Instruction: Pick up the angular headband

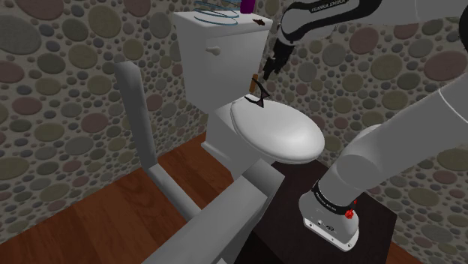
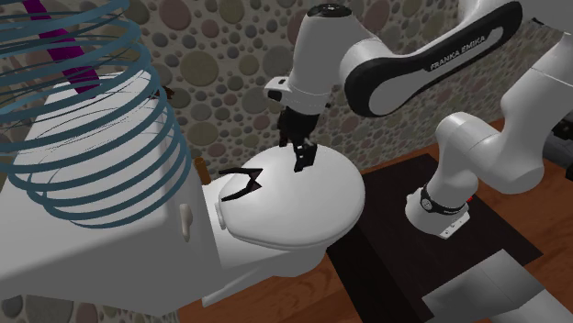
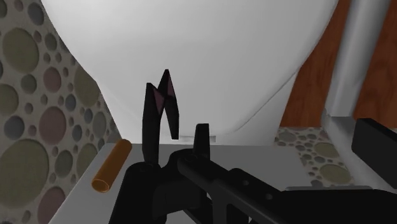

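- One black gripper (image 2: 303, 165): hangs close above the rear part of a closed white toilet lid (image 2: 308, 216), pointing down at it; open or closed cannot be told.
- Black angular headband (image 2: 241, 183): lies on the lid near the hinge end. Sits at about 8 o'clock from the gripper and apart from it in the second exterior view, and at about 6 o'clock, just under the gripper, in the shoulder view. Shows in the wrist view as a pointed black shape with dull pink inner faces against the white lid.
- Small orange-brown cylinder (image 3: 111, 167): lies by the hinge end of the lid, next to the pebble wall (image 3: 38, 108).
- White tank (image 1: 214, 71): stands behind the lid, at about 11 o'clock from it in the shoulder view; carries a blue wire coil (image 1: 217, 15) and a purple item (image 1: 246, 6) on top.
- Grey rail frame (image 1: 142, 112): stands at about 9 o'clock from the toilet in the shoulder view, over a wooden floor (image 1: 105, 210).
- White arm (image 2: 321, 50): arches over from a dark stand (image 2: 386, 266) at about 4 o'clock from the lid in the second exterior view.
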